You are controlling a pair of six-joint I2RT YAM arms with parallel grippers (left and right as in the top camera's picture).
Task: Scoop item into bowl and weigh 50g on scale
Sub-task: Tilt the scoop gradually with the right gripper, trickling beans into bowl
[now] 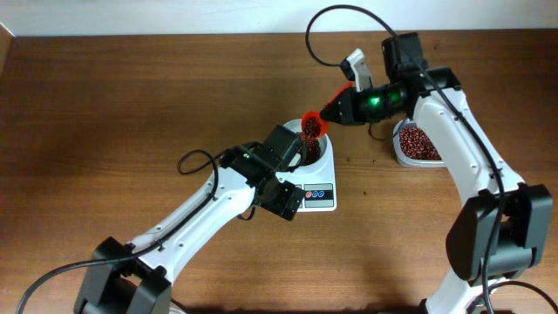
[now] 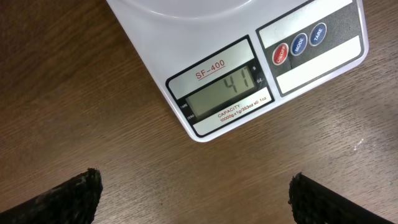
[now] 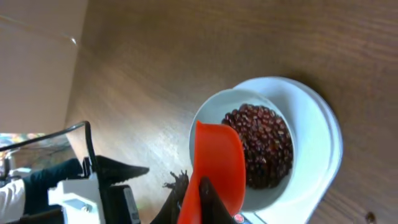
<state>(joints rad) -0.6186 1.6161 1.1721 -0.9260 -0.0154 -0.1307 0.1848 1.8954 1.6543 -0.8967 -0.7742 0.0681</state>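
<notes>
The white scale [image 1: 319, 194] stands mid-table; in the left wrist view [image 2: 224, 68] its display reads 41. The white bowl [image 3: 205, 124] sits on it, holding dark reddish-brown beans [image 3: 264, 146]. My right gripper [image 1: 342, 106] is shut on an orange scoop [image 1: 312, 126], tipped over the bowl with beans in it; the right wrist view shows the scoop's underside [image 3: 217, 168]. My left gripper [image 2: 194, 196] is open and empty, hovering over bare wood just in front of the scale; it also shows in the overhead view [image 1: 281, 199].
A clear plastic tub [image 1: 417, 144] of beans stands to the right of the scale, under the right arm. Cables run across the table near both arms.
</notes>
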